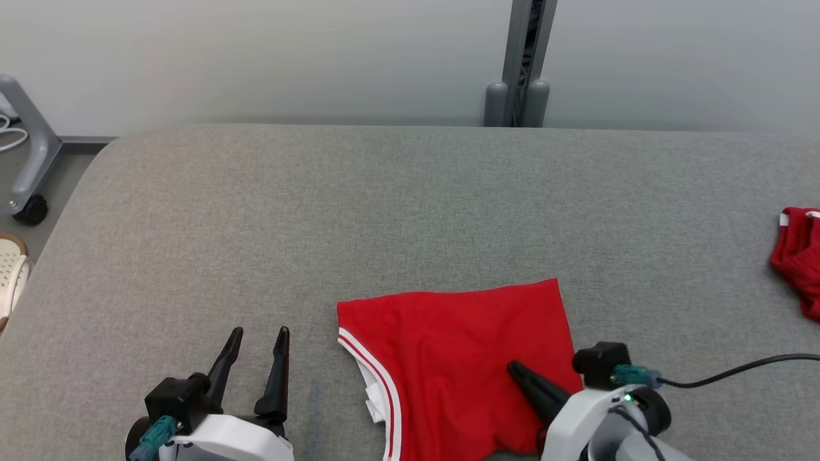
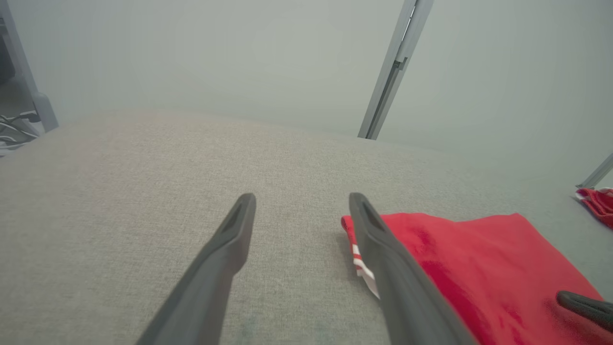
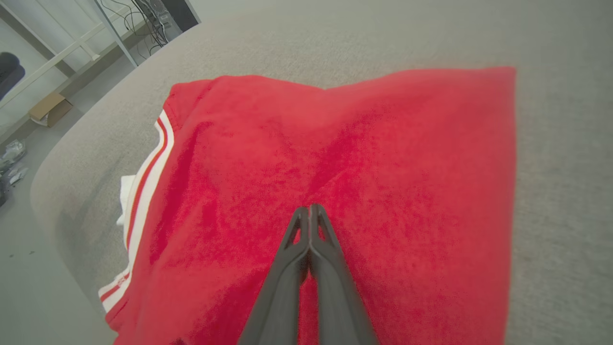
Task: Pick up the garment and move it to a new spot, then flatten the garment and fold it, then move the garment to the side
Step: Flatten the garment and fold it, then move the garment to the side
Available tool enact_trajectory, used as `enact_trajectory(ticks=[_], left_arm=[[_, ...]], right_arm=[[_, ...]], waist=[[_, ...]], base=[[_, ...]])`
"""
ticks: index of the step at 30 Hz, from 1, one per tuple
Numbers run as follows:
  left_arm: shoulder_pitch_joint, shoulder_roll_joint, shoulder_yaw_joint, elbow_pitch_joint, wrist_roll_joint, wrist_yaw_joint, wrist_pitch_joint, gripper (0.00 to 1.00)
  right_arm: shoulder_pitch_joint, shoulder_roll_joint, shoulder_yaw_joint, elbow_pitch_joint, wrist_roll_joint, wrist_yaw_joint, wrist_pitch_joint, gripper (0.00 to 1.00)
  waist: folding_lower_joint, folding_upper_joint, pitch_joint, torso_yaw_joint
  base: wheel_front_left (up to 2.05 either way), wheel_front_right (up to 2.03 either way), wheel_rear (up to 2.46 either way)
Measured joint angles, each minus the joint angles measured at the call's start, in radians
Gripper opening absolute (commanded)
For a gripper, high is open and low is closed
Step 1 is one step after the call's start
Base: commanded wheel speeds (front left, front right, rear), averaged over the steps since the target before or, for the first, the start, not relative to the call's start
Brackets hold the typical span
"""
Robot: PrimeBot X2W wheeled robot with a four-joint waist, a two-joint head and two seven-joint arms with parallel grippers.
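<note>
The garment [image 1: 461, 358] is lying on the grey tabletop [image 1: 410, 205] at its near edge, with its lowest part running off the bottom of the head view. It is looking like a compact, roughly four-sided slab with straight upper and right borders, so I am judging that the pick-up, the move and the flattening are behind it and that at least one fold is in place. Any further fold and the move to the side are left to do.

The right gripper [image 1: 516, 369] is reaching over the garment's lower right part with its fingers clenched tight together, gripping nothing. Whether the tips are pressing the cloth or hovering just above it is hard to tell from these angles. The left gripper [image 1: 259, 334] is waiting just left of the garment, apart from it, its fingers spread wide and empty.

The cloth is showing as a soft red knit with shallow wrinkles. A white-and-red striped band is curving along its left border, and white fabric is peeking out beneath. The tabletop is wearing a coarse woven cover with rounded corners. Far right of the garment, a second red cloth [image 1: 797, 259] is sitting crumpled.
</note>
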Motion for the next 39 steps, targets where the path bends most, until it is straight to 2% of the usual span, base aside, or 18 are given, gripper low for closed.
enact_trajectory(ticks=[8, 16, 22, 24, 33, 34, 35, 36, 39], left_arm=[[0.020, 0.000, 0.007, -0.004, 0.004, 0.001, 0.000, 1.00], [0.033, 0.000, 0.019, -0.028, 0.009, 0.003, 0.000, 1.00], [0.036, 0.000, 0.029, -0.040, 0.011, 0.004, 0.000, 1.00], [0.036, 0.000, 0.025, -0.043, 0.012, 0.004, 0.000, 1.00], [0.041, 0.000, 0.021, -0.058, 0.017, 0.004, 0.000, 1.00], [0.041, 0.000, 0.021, -0.059, 0.019, 0.004, 0.000, 1.00], [0.041, 0.000, 0.021, -0.060, 0.019, 0.004, 0.000, 1.00], [0.041, 0.000, 0.021, -0.060, 0.019, 0.004, 0.000, 1.00], [0.041, 0.000, 0.021, -0.062, 0.020, 0.004, 0.000, 1.00]], right_arm=[[-0.032, -0.063, -0.109, -0.016, 0.015, 0.000, -0.074, 0.00], [-0.037, -0.103, -0.280, -0.070, -0.055, 0.000, -0.108, 0.00], [0.009, -0.091, -0.454, -0.142, -0.168, 0.000, -0.112, 0.00], [0.039, -0.067, -0.500, -0.165, -0.191, 0.000, -0.112, 0.00], [0.127, 0.000, -0.575, -0.197, -0.251, 0.000, -0.113, 0.00], [0.128, 0.003, -0.576, -0.197, -0.255, 0.000, -0.113, 0.16], [0.128, 0.003, -0.577, -0.196, -0.258, 0.000, -0.113, 0.48], [0.128, 0.004, -0.579, -0.195, -0.258, 0.000, -0.113, 1.00], [0.130, 0.004, -0.576, -0.191, -0.259, 0.000, -0.113, 1.00]], waist=[[0.0000, 0.0000, -0.037, -0.030], [0.0000, 0.0000, -0.056, -0.057], [0.0000, 0.0000, -0.057, -0.072], [0.0000, 0.0000, -0.058, -0.074], [0.0000, 0.0000, -0.061, -0.084], [0.0000, 0.0000, -0.061, -0.086], [0.0000, 0.0000, -0.061, -0.086], [0.0000, 0.0000, -0.061, -0.087], [0.0000, 0.0000, -0.061, -0.087]], base=[[0.00, 0.00, 0.00], [0.00, 0.00, 0.00], [0.00, 0.00, 0.00], [0.00, 0.00, 0.00], [0.00, 0.00, 0.00], [0.00, 0.00, 0.00], [0.00, 0.00, 0.00], [0.00, 0.00, 0.00], [0.00, 0.00, 0.00]])
